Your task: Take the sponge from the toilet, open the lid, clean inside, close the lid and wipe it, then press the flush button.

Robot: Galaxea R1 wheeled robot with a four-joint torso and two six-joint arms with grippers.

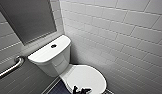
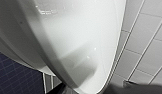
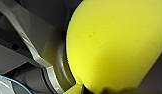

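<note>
The white toilet [image 1: 50,56] stands in the corner with its oval lid [image 1: 84,76] down. A round flush button [image 1: 53,46] sits on the tank top. My left gripper [image 1: 80,90] is open, its dark fingers spread at the lid's near edge. In the left wrist view the glossy lid [image 2: 72,37] shows very close. The yellow sponge [image 3: 114,42] bulges large in the right wrist view, with my right gripper [image 3: 83,88] shut on it at its edge.
White tiled walls [image 1: 122,37] close in on the toilet at the right and behind. A metal grab bar [image 1: 10,67] runs along the left wall. Dark blue floor tiles [image 1: 58,88] lie left of the bowl.
</note>
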